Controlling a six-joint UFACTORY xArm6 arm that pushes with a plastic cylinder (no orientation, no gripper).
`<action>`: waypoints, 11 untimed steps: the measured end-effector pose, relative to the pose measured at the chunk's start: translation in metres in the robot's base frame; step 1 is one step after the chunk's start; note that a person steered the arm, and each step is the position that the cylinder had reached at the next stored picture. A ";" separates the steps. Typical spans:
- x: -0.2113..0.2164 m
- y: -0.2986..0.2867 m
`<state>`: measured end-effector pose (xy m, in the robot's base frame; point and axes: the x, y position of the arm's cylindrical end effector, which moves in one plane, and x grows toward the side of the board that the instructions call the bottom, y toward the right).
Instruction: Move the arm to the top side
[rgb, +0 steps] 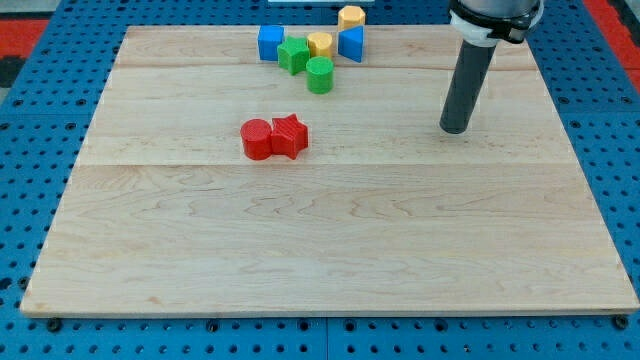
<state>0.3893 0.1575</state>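
The nearest stretch of the wooden surface (330, 260), toward the view's bottom, carries no blocks, only pale planks over the blue pegboard (40, 150) that frames it.

Further in, a little left of the middle, sit two red blocks touching side by side: a red cylinder (257, 139) on the view's left and a red star-shaped block (290, 136) on its right.

At about the same depth but well apart to the view's right stands the dark rod (468, 85), upright. My tip (454, 129) rests on the surface, clear of every block, with bare wood between it and both the red pair and the cluster beyond. The arm carries no end effector that could spread or pinch; it ends in this plain rod, so there is no such state to give.

Toward the view's top lies the cluster. Nearest is a green cylinder (319, 75). Just behind it to the left is a second green block (293, 55), its shape hard to make out, touching a blue cube (270, 43) on its left and a yellow cylinder (320, 44) on its right. A blue block (351, 44), apparently wedge-shaped, stands just right of that yellow cylinder, and a yellow hexagonal block (351, 17) sits farthest back, at the surface's top edge. My tip lies below and to the right of this cluster.
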 end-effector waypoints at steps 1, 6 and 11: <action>0.000 0.000; -0.073 -0.034; -0.164 -0.034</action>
